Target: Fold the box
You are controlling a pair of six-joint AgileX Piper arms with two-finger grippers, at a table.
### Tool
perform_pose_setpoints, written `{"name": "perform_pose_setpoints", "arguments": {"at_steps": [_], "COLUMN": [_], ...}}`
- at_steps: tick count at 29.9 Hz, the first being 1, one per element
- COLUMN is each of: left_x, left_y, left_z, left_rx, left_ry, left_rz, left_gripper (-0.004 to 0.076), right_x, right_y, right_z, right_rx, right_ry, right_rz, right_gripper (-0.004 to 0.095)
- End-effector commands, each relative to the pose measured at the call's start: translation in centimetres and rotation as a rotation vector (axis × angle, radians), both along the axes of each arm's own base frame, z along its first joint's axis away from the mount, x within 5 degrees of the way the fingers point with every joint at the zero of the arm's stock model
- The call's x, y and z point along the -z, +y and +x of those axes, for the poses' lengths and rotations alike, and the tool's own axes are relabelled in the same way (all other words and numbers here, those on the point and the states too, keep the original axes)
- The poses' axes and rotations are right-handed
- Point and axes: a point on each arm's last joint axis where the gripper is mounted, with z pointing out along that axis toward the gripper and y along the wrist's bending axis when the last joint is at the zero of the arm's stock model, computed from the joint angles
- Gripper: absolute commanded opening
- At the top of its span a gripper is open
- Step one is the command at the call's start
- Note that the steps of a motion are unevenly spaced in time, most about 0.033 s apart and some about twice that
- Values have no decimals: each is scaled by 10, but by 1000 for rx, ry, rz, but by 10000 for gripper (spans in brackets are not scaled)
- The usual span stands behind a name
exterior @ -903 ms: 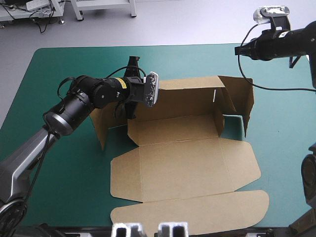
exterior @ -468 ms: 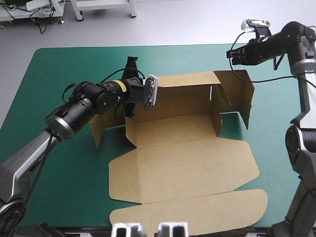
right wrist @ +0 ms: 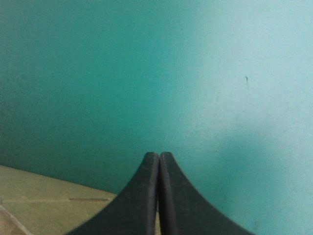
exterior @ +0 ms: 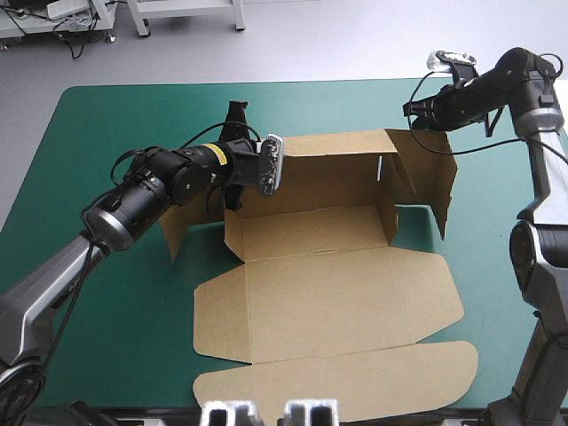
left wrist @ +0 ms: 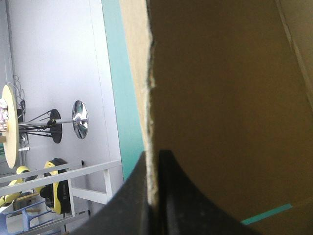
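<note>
The brown box [exterior: 319, 293] lies mid-table with its back wall and both end walls raised and its lid flat toward the near edge. My left gripper [exterior: 235, 177] is at the box's back left corner. In the left wrist view this gripper [left wrist: 152, 156] is shut on an edge of the box's board [left wrist: 225, 98]. My right gripper [exterior: 408, 110] hovers just beyond the upright right end flap [exterior: 435, 182], not touching it. The right wrist view shows that gripper [right wrist: 159, 155] shut on nothing, with teal-green cover ahead and a corner of the box [right wrist: 44, 196] beside it.
The teal-green cover [exterior: 98, 293] shows on all sides of the box. The lid's rounded front flap [exterior: 337, 382] reaches nearly to the table's near edge. A loose left flap [exterior: 177, 226] leans outward under my left arm.
My right arm has swung in from the right and now has its gripper at the right end flap's far top. The box has slid slightly left. The left gripper keeps its hold.
</note>
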Motion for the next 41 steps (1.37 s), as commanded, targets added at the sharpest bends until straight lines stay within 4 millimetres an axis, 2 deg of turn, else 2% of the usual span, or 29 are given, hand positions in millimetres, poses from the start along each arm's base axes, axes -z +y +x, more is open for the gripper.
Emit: {"name": "perform_pose_setpoints", "arguments": {"at_steps": [1, 4, 9, 13, 20, 23, 29, 34, 41], "left_x": [-30, -29, -28, -27, -27, -27, -27, -27, -26], "left_y": [4, 4, 5, 5, 5, 6, 6, 6, 6], "left_z": [-8, -8, -8, -8, -8, -8, -8, -8, -8], "left_rx": [3, 3, 4, 4, 4, 5, 5, 5, 5], "left_ry": [-117, -118, -103, -99, -100, -110, -113, -113, -97], "left_rz": [-57, -57, -41, -36, -37, -18, -13, -17, -8], "left_gripper": [-10, -10, -10, -10, -10, -10, -10, -10, -10], "right_x": [-38, -35, -46, -46, -27, -20, -7, 16, 49], "right_y": [3, 4, 8, 9, 19, 20, 15, 22, 29], "right_z": [-31, -42, -61, -74, -88, -92, -105, -123, -150], "right_rx": [-39, -64, -96, -103, -246, -243, -211, -292, -311], "right_ry": [-70, -52, -77, -66, -92, -107, -243, -351, -490], "right_rz": [7, -3, 11, 10, 94, 93, 11, 39, 91], "right_gripper": [-20, -20, -20, -20, -20, -19, -19, -19, -19]}}
